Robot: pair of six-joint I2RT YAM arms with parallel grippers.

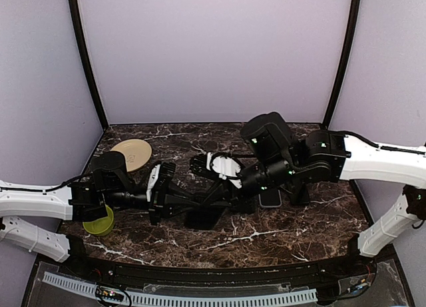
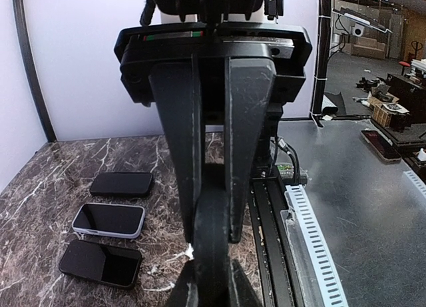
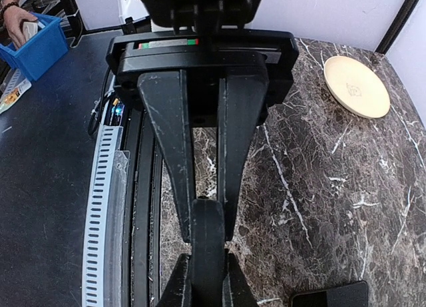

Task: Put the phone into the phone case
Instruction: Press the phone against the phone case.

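A thin black slab (image 1: pixel 208 202), phone or case, I cannot tell which, is held edge-on between both grippers above the table's middle. My left gripper (image 1: pixel 193 203) is shut on one end of it. In the left wrist view the gripper (image 2: pixel 212 237) has its fingers pressed on the slab's edge (image 2: pixel 212 254). My right gripper (image 1: pixel 223 195) is shut on the other end, and the right wrist view shows that gripper (image 3: pixel 208 235) clamping the slab (image 3: pixel 208 254). A white-rimmed phone (image 2: pixel 108 220) lies flat on the table between two black ones (image 2: pixel 122 184) (image 2: pixel 100 263).
A beige disc (image 1: pixel 132 154) lies at the back left and also shows in the right wrist view (image 3: pixel 356 87). A yellow-green bowl (image 1: pixel 98 224) sits under my left arm. The flat black thing (image 1: pixel 202 218) below the grippers is the slab they hold. The table's front rail (image 2: pixel 313 240) runs close by.
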